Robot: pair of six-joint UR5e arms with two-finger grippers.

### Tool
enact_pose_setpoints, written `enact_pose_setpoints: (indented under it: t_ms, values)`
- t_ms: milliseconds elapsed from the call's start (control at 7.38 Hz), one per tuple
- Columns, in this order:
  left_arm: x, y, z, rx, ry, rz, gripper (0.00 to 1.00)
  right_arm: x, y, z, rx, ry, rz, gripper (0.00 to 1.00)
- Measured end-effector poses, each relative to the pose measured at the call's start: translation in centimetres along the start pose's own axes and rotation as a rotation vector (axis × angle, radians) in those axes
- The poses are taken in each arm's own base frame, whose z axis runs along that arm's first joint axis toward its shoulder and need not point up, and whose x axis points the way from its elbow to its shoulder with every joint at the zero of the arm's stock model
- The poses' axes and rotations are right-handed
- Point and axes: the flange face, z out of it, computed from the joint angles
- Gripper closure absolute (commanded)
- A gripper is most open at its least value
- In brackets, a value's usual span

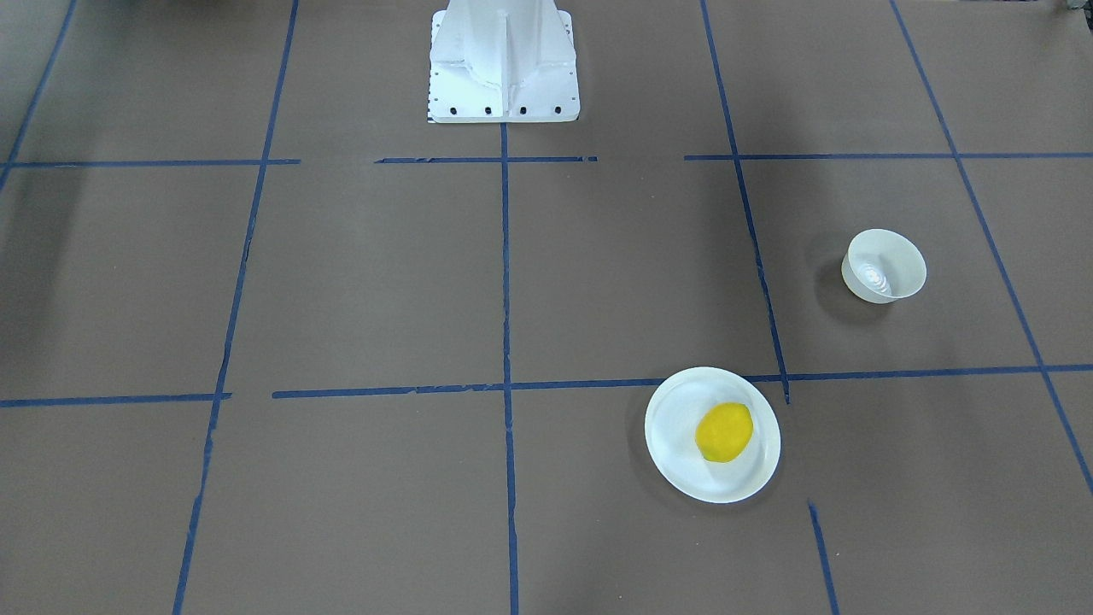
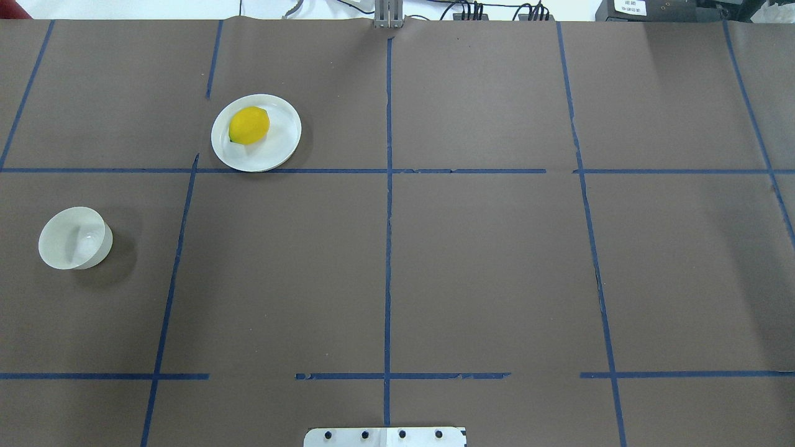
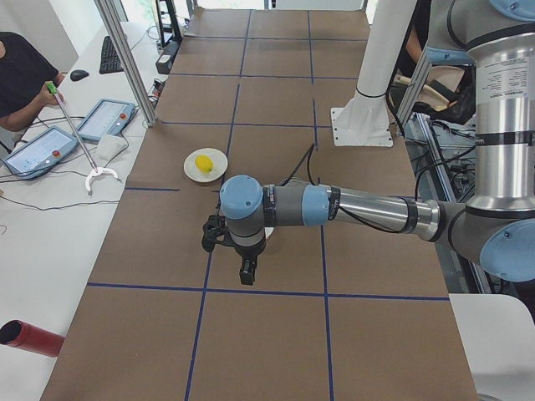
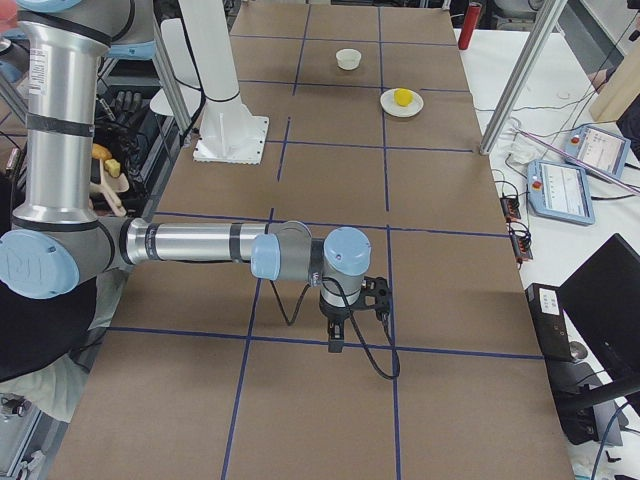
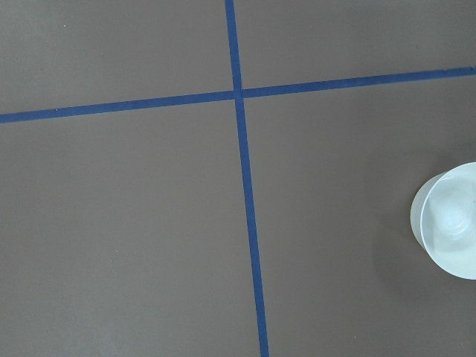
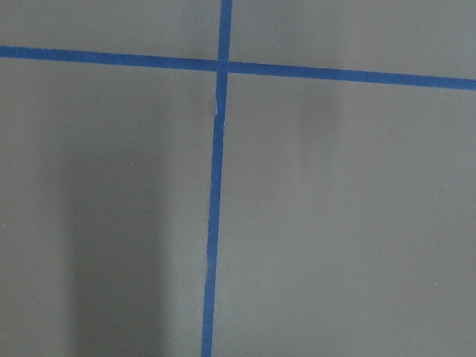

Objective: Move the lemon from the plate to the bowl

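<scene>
The lemon [image 2: 248,125] lies on the plate [image 2: 282,149], slightly toward 10 o'clock of centre. The bowl [image 2: 74,238] stands well apart on the worktop [image 2: 484,261], at the plate's 8 o'clock; the left wrist view cuts it off. The left pincer [image 3: 247,276] and the right pincer [image 4: 336,343] show only side-on: apart or together, I cannot tell.

No legible text, small white label [image 2: 629,7] too blurred
</scene>
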Motion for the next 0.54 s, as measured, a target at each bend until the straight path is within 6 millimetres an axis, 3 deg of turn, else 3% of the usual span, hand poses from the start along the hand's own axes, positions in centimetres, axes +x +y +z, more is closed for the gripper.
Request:
enact_pose_setpoints:
  t_ms: [135, 271, 542]
  values:
    - [1.7, -0.4, 0.9, 0.010, 0.061, 0.052, 0.00, 0.0, 0.0, 0.0, 0.000, 0.000, 0.000, 0.00]
    - [5.0, -1.5, 2.7, 0.008, 0.105, 0.148, 0.00, 0.0, 0.0, 0.0, 0.000, 0.000, 0.000, 0.00]
    - [14.6, -6.4, 4.5, 0.042, 0.159, 0.302, 0.00, 0.0, 0.0, 0.0, 0.000, 0.000, 0.000, 0.00]
